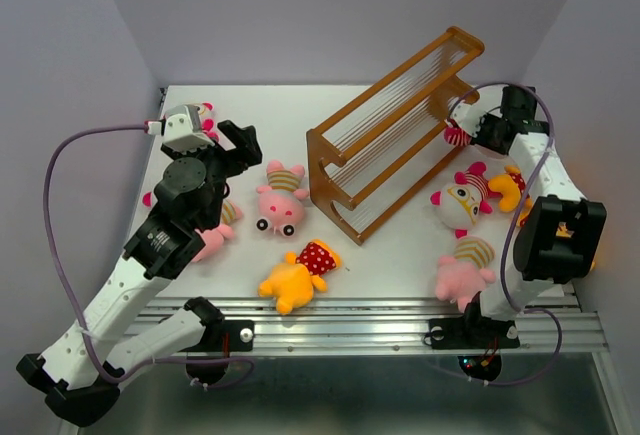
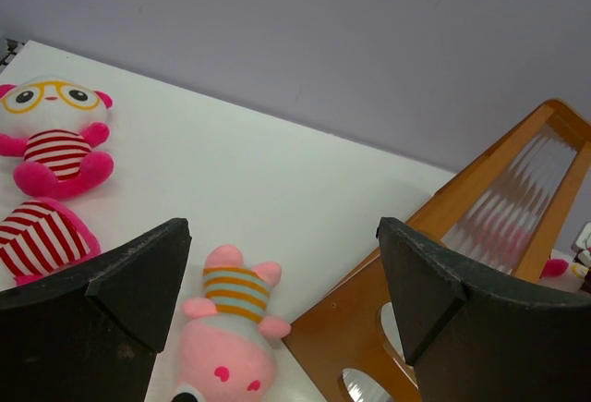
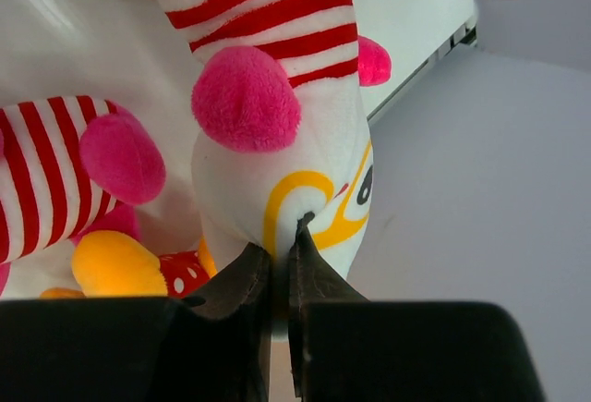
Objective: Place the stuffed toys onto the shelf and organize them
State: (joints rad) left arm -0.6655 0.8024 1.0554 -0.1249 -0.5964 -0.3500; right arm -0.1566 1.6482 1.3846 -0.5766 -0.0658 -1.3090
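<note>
My right gripper (image 3: 282, 252) is clamped on the white toy (image 3: 277, 97) by its face, just right of the shelf (image 1: 400, 125), upper right of the overhead view. The shelf runs lower-left to upper-right. My left gripper (image 1: 243, 143), spread wide, sits farther away.

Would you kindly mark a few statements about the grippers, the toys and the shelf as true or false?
1. The left gripper is open and holds nothing. True.
2. The right gripper hangs open over a yellow toy. False: it is shut on a white-faced toy in a red-striped shirt.
3. A yellow toy in red dotted clothes lies on the table, nearer the arms than the shelf. True.
4. Several toys sit on the shelf's top tier. False: that tier is bare.
5. In the top view, a pink toy lies on the table left of the shelf. True.
</note>
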